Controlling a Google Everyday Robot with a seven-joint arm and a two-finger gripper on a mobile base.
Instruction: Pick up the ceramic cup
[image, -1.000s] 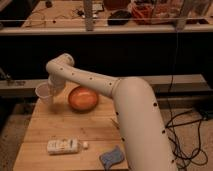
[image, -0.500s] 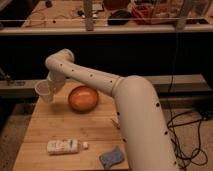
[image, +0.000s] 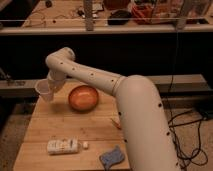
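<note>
Gripper (image: 51, 86) at far left table edge, clenched on ceramic cup (image: 44, 90) — cup tilted, raised clear of wooden table (image: 75, 130), so grasp looks secure. Orange bowl (image: 83, 97) just beside, untouched — arm reaches over it from right.

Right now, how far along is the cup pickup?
Reach and grasp look done: the gripper, at the table's far left corner, has the ceramic cup tilted and seemingly clear of the wood. In hand: carrying it upward. Left: only confirming a secure hold. The orange bowl, white bottle and blue cloth lie on the table.
</note>
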